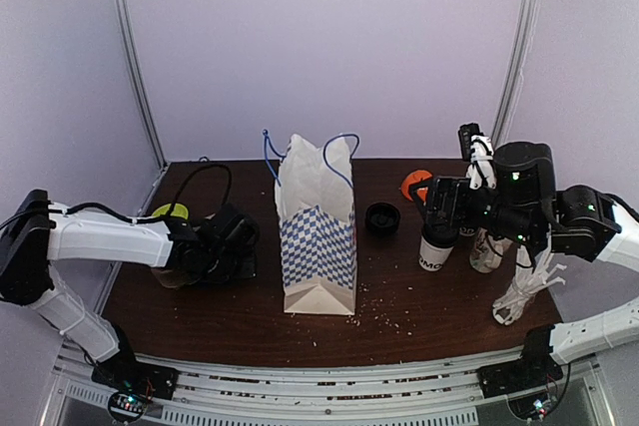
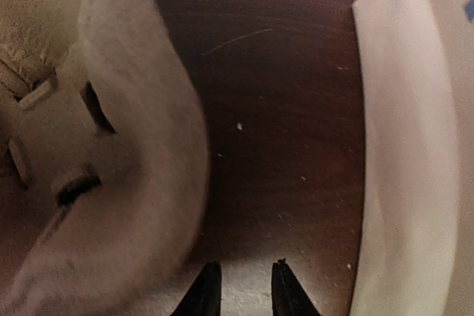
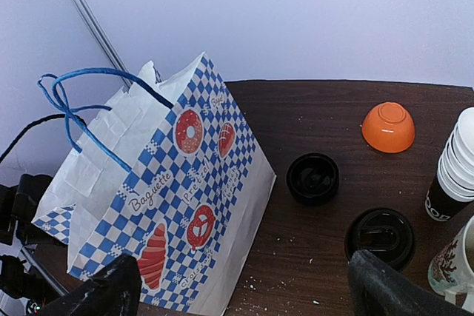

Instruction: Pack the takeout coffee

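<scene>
So the takeout coffee [image 1: 434, 251] is sitting on the worktop [image 1: 419, 306] to the right of the paper bag [image 1: 318, 236], and it's standing upright. Its black lid faces straight up, so the long axis is vertical and the printed lower part is down by the wood. That makes sense to me for a drink, since tipped it'd leak.

The right gripper [image 3: 244, 260] hangs over it with its fingers spread wide and nothing in them. From the wrist view the lid shows just inside the right-hand finger, so I'd guess it's lining up to come down around the cup. The cup is packed in close: a mug [image 3: 453, 257] and a stack of lidless cups [image 3: 463, 153] are just beside it, and a loose black lid [image 3: 312, 178] and an upturned orange bowl [image 3: 388, 126] lie a bit further off, so there's not much room for wide fingers.

The bag stands on its base with the mouth open upward and the blue handles sticking up, which is handy for dropping a cup straight in.

The left gripper [image 2: 246, 264] is low over the worktop between the bag's side and a tan moulded thing [image 2: 96, 146]. Its fingers are drawn close with a narrow gap, and I can't tell if they're pinching anything. My guess is it's there to handle the tan thing.
</scene>
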Motion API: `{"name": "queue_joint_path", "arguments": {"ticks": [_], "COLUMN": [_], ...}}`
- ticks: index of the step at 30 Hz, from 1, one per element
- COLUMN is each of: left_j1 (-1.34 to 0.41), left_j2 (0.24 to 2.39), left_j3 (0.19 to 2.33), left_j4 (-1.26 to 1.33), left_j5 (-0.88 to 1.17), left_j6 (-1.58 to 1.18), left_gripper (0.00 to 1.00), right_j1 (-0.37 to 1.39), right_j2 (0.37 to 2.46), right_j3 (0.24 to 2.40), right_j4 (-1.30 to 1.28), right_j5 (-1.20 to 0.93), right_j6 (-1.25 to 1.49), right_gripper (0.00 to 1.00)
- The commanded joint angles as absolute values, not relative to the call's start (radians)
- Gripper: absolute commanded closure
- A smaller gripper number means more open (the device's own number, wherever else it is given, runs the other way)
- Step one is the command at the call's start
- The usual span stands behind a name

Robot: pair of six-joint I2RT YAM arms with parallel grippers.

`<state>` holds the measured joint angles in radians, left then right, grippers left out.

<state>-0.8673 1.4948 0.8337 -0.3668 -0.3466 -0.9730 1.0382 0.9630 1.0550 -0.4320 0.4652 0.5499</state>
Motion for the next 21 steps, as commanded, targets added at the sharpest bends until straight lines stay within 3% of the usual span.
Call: {"name": "queue_joint_path", "arguments": {"ticks": [1,21], "left_j1": [-0.794,-0.521], "left_j2": [1.54,1.419], "left_j3": [0.879,0.703], "left_j4": [-0.303,-0.291], "left_j5": [-0.381,-0.48], "left_j6": [-0.948,-0.934], "left_gripper": [0.75,0.75], "right_j1": [1.03,1.024], "right_j2": [0.966,0.961], "right_j3": [1.053,0.994], "right_j4": [-0.426,-0.453], "right_j5": [0.489,0.575], "right_j6": [0.556,0.592], "right_gripper": [0.0,0.0]}}
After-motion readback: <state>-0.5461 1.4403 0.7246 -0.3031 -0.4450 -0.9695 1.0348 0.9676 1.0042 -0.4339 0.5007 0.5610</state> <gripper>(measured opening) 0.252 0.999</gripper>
